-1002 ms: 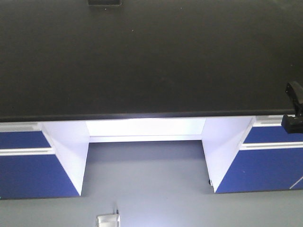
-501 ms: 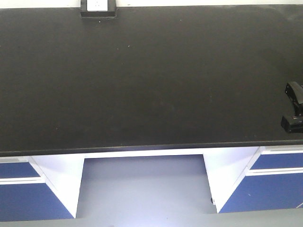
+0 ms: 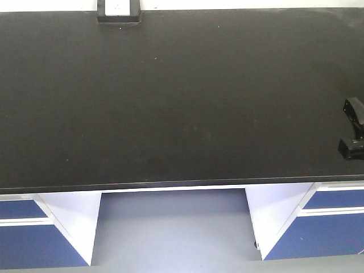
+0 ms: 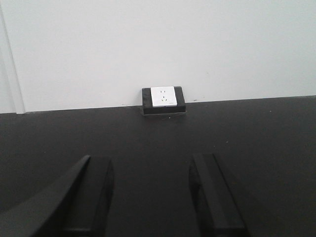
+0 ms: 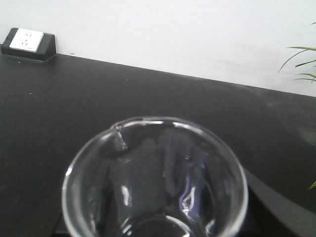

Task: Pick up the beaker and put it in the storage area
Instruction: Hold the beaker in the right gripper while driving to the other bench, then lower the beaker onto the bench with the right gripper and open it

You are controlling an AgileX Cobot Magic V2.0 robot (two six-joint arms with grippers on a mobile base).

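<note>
The left fingers (image 4: 94, 192) gape empty above the bench (image 4: 148, 136), while the right fingers (image 5: 281, 207) clasp the beaker (image 5: 155, 173) between them.

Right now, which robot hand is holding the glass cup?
The right gripper: the glass beaker sits in its grip. The left gripper is open and holds nothing; only black benchtop shows through the gap.

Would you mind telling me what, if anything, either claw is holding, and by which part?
The right claw holds the beaker by its sides, below the rim; the left claw holds nothing.
</note>
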